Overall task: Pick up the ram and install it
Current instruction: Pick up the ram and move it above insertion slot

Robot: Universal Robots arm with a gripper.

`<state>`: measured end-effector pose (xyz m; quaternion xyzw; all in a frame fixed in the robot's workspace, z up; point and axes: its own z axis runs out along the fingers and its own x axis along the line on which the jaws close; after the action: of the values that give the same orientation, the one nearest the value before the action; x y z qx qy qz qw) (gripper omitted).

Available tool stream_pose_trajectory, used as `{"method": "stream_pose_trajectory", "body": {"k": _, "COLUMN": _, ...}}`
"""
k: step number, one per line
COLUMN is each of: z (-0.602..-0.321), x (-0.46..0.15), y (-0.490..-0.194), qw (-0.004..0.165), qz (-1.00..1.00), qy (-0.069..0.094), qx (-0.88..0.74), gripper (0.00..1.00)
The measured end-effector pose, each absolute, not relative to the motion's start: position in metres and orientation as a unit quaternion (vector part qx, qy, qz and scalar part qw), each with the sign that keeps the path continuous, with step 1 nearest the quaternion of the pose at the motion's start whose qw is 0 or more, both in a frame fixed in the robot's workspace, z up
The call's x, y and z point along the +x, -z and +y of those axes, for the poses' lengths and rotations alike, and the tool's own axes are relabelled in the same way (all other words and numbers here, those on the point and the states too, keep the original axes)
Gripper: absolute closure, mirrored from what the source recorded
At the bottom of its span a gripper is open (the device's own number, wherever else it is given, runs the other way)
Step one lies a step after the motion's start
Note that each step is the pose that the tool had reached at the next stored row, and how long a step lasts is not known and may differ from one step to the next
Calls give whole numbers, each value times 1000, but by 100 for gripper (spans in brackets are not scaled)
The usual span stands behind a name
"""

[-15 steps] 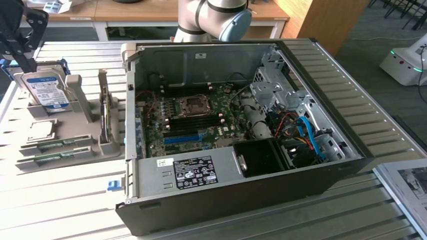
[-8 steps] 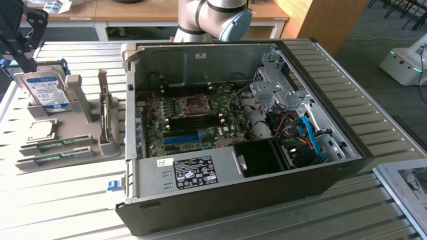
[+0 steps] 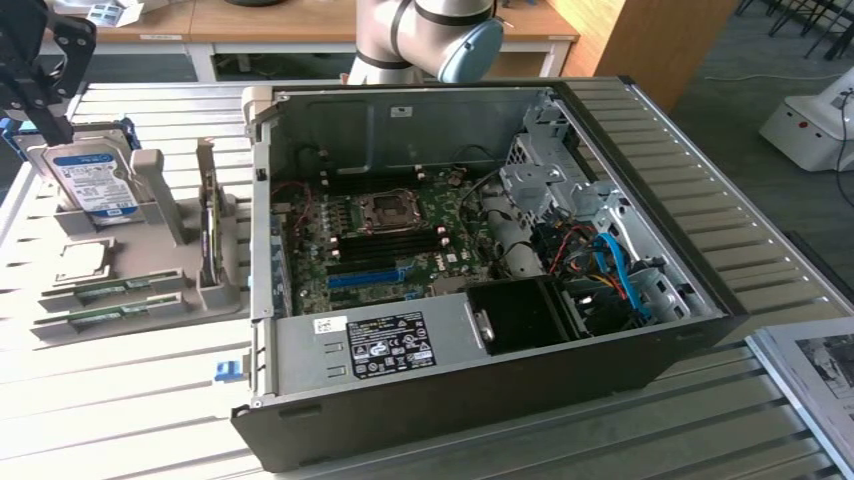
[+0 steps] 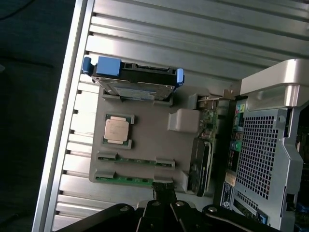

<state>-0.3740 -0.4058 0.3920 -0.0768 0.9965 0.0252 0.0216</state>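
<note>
**Fig.** Approach to the pick; nothing lifted yet. The gripper hung in the upper left of the ext. view, above the hard drive standing in the grey parts holder. Its fingers were pressed together w/ nothing between them.

The ram, a thin green stick, sat in the holder's groove farthest from the drive, at the lower left of the ext. view. A second stick sat in the groove just beside it, and a CPU lay between the sticks and the drive. In the wrist view the fingertips were near the ram's end of the holder but not touching the stick.

The open PC case sat mid-frame in the ext. view w/ its motherboard exposed. The blue slot held nothing, as I could tell from where I stood.

Judged step: reaching for the ram; install not begun. Req. for the pick, by my reckoning: jaws spread first, then lined up across the stick's thin faces and brought down square. The groove's clips looked to leave little room, and a skewed grip could lever the board.
</note>
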Motion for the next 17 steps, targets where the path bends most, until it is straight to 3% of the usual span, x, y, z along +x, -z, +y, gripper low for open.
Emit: {"method": "stream_pose_trajectory", "body": {"k": 17, "z": -406, "x": -374, "y": -392, "qw": 21, "qz": 993, "qy": -26, "qx": -116, "gripper": 90}}
